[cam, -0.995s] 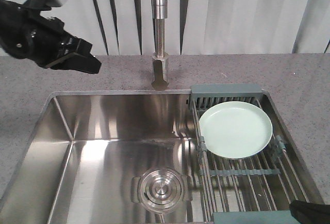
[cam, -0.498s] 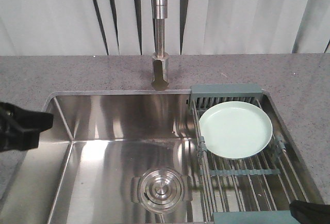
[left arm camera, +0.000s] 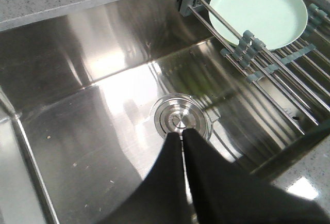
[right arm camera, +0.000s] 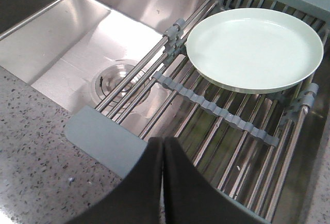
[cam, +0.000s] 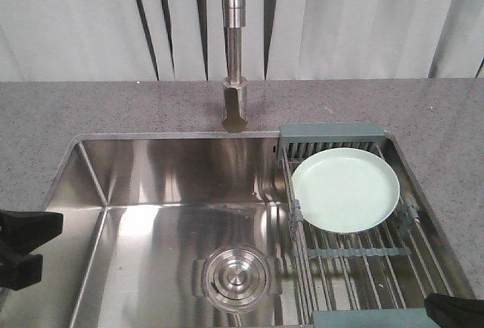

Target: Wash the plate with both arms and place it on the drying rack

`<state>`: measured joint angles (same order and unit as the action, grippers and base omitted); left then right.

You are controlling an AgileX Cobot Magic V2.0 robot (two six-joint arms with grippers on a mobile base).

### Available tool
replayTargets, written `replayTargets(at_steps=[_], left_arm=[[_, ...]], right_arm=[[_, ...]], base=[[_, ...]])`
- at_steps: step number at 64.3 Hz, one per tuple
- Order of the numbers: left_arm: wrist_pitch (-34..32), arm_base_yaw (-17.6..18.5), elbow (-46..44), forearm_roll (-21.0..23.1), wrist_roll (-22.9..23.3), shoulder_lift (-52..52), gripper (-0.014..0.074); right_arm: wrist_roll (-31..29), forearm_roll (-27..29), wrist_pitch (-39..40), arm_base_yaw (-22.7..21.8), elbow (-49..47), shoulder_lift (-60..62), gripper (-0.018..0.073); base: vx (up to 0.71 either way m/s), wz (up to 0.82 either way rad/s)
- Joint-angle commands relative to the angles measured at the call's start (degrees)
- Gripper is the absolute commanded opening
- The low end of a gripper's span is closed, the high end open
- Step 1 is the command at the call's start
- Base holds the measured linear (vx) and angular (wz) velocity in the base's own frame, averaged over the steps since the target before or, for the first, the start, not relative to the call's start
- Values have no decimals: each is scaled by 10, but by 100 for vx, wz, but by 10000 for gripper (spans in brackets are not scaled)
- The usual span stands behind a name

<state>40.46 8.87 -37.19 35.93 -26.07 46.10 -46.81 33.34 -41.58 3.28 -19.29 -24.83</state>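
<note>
The pale mint-green plate (cam: 345,189) lies flat on the drying rack (cam: 340,256) over the right side of the sink; it also shows in the left wrist view (left arm camera: 258,8) and the right wrist view (right arm camera: 255,48). My left gripper (left arm camera: 181,132) is shut and empty, hanging by the left side of the sink. At the front view's left edge only the left arm (cam: 21,249) shows as a black shape. My right gripper (right arm camera: 163,141) is shut with nothing in it, over the rack's near end bar (right arm camera: 105,139). Both grippers are apart from the plate.
The steel sink basin (cam: 151,192) has a round drain (cam: 234,275) in its floor. A tall faucet (cam: 234,48) stands at the back on the speckled grey countertop (cam: 113,109). Grey curtains hang behind.
The left arm came down from high at the upper left to low at the left edge beside the sink. Plate and right arm have not moved.
</note>
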Motion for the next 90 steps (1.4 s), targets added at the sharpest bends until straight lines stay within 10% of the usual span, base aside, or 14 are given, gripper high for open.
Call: replayTargets(at_steps=[1,28,52,74,90], left_arm=[[-23,-1,-16,21,2,-4,-6],[-28,-1,-13,20,1,-4,-6],[-193,1,82,-31,10,-19,-6],[-327,1,237,-249,231,-149,-6],[-475,1,370,-266,261,-243,-6]], right_arm=[[1,16,28,0,-16,-3,-4],[1,16,28,0,-16,-3,-4],[1,16,28,0,-16,-3,-4],[0,16,27,0,-16,-3,-4],[1,16,27,0,-16,-3,-4]], base=[[0,0],[0,0],[0,0],[0,0],[0,0]])
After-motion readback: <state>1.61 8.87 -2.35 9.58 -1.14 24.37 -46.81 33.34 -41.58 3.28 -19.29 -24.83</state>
